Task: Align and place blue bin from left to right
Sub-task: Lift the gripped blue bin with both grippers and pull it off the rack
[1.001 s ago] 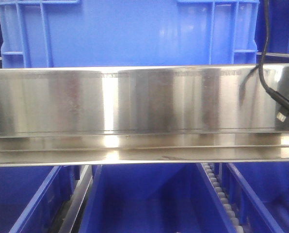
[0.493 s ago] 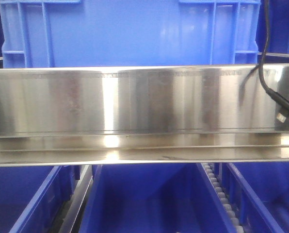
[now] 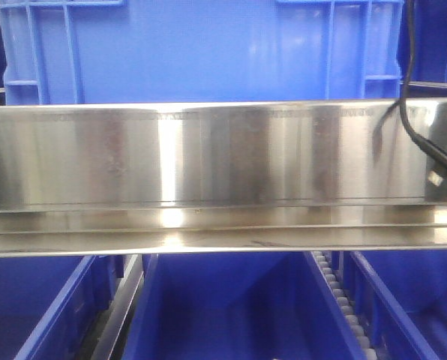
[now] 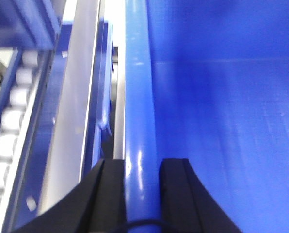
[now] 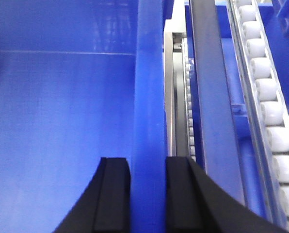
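Blue bin (image 3: 201, 52) upright behind your steel rail (image 3: 208, 157), broad wall spanning left to right, left gripper (image 4: 140, 170) clamped on its left rim, right gripper (image 5: 147, 167) clamped on its right.

Warehouse or logistics storage area. Indicators: gravity-flow racking with white roller tracks (image 5: 268, 97), a stainless-steel shelf beam (image 3: 208, 157) across the near side, the blue bin (image 3: 201, 49) above it, further blue tubs (image 3: 223, 315) in lanes below.
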